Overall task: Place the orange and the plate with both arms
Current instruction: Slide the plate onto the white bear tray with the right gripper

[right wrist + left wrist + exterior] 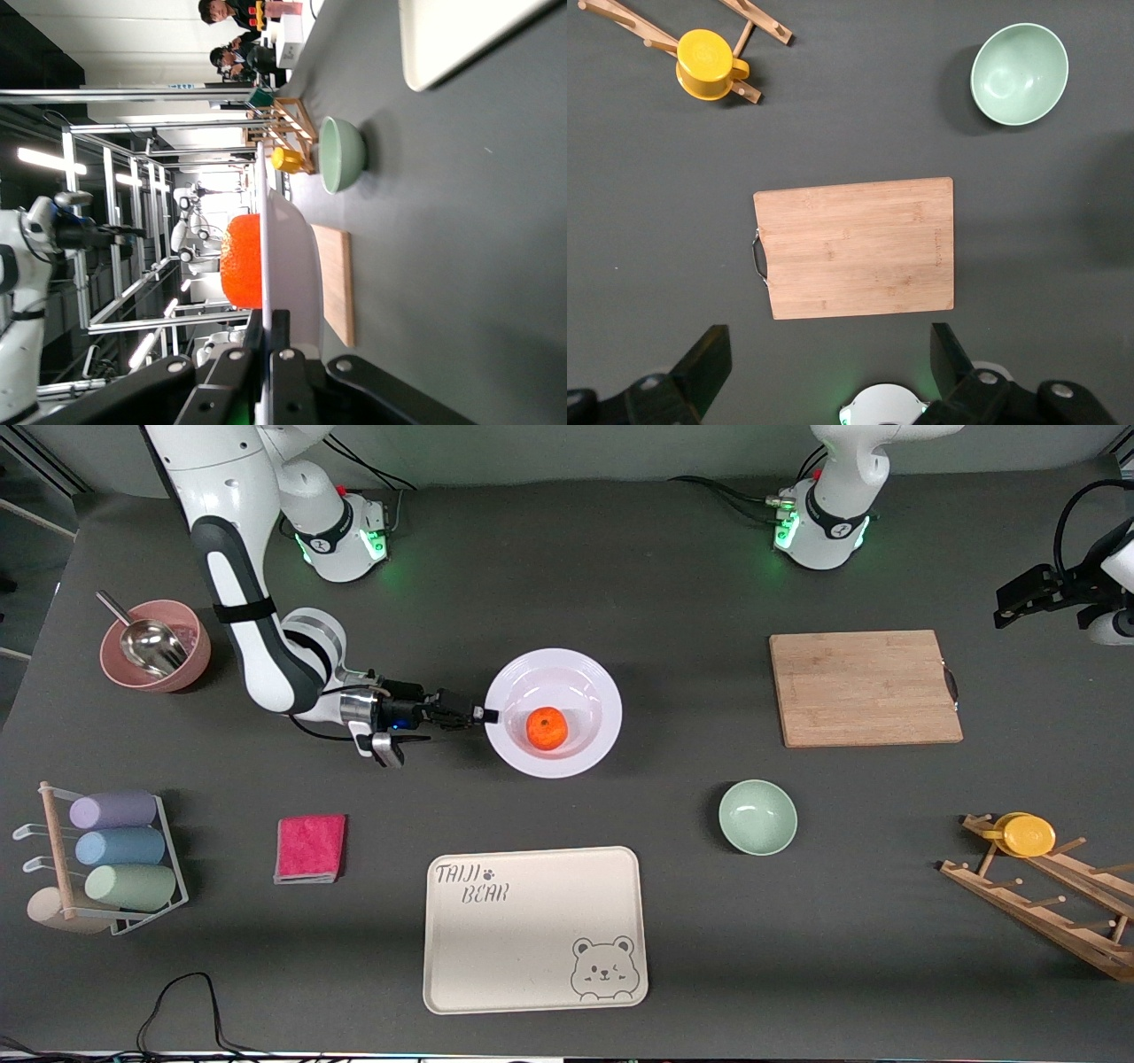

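The white plate (554, 662) is in the air above the middle of the table with the small orange (547, 728) sitting in its well. My right gripper (483, 714) is shut on the plate's rim at the side toward the right arm's end. The right wrist view shows the plate (288, 257) edge-on, the rim pinched in my right gripper (267, 332), and the orange (242, 261) on the plate. My left gripper (1010, 607) hangs high at the left arm's end of the table. It is open (830, 341) with nothing between its fingers, above the table beside the cutting board (855, 248).
A wooden cutting board (864, 688) lies toward the left arm's end, with a mint-green bowl (757, 817) and a wooden rack with a yellow cup (1028, 834) nearer the camera. The cream bear tray (534, 928), pink cloth (310, 848), cup rack (106, 859) and pink bowl with scoop (155, 645) are also here.
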Action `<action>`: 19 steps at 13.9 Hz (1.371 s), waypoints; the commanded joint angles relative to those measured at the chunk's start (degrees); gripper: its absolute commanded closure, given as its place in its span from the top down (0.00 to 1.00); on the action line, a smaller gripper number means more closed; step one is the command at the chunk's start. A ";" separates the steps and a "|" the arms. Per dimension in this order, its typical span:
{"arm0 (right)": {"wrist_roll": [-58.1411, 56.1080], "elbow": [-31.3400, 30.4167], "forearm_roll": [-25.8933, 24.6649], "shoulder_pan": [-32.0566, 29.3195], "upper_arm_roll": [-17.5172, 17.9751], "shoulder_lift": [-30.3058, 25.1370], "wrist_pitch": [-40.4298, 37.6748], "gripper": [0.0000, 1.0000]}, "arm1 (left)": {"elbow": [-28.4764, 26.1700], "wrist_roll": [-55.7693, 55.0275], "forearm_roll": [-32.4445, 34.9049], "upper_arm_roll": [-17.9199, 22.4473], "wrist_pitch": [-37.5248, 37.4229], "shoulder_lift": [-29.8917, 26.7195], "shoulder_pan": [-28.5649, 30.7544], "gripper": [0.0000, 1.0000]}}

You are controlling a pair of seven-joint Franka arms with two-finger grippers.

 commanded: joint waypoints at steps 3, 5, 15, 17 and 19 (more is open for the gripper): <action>9.71 14.00 -1.91 -1.31 -0.98 5.57 0.18 0.00 | -0.85 -1.65 0.81 0.15 0.75 -0.91 -0.74 1.00; 11.39 21.03 -1.91 -3.07 -1.16 9.70 0.18 0.00 | -0.85 -1.65 0.81 0.15 0.92 -0.82 -0.74 1.00; 27.56 69.91 -1.12 -13.97 -0.63 41.95 1.32 0.00 | -1.38 -1.65 0.90 0.06 0.75 -0.74 -1.01 1.00; 26.78 70.02 -1.03 -13.89 -0.20 43.02 3.07 0.00 | -1.55 -1.74 0.90 0.06 1.01 -0.56 -1.01 1.00; 25.20 69.85 -1.03 -13.89 1.03 44.60 4.48 0.00 | -1.73 -1.74 0.90 -0.02 1.71 -0.56 -0.92 1.00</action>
